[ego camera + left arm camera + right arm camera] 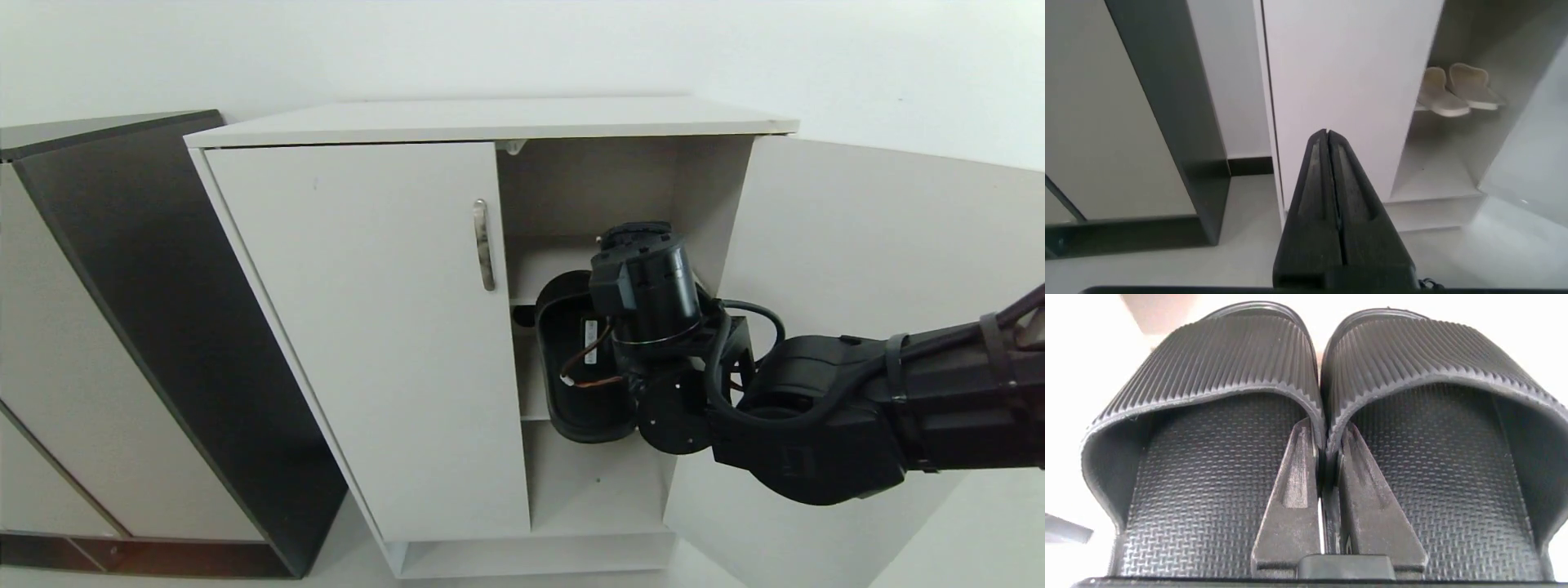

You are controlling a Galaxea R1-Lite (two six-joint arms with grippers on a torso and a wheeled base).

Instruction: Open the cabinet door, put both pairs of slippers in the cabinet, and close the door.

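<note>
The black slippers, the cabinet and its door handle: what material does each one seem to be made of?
Black slippers: probably soft rubber or foam, matte; ribbed straps and a fine moulded grid on the footbeds.
Cabinet: likely white laminated board, smooth and matte; flat thin panels without grain.
Handle: seems metal, with a silvery sheen.

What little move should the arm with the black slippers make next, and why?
Probably ease the right tool deeper in and set the black slippers on a shelf: it is shut on both, they hang at the open cabinet mouth, and the pale pair already sits inside.
</note>
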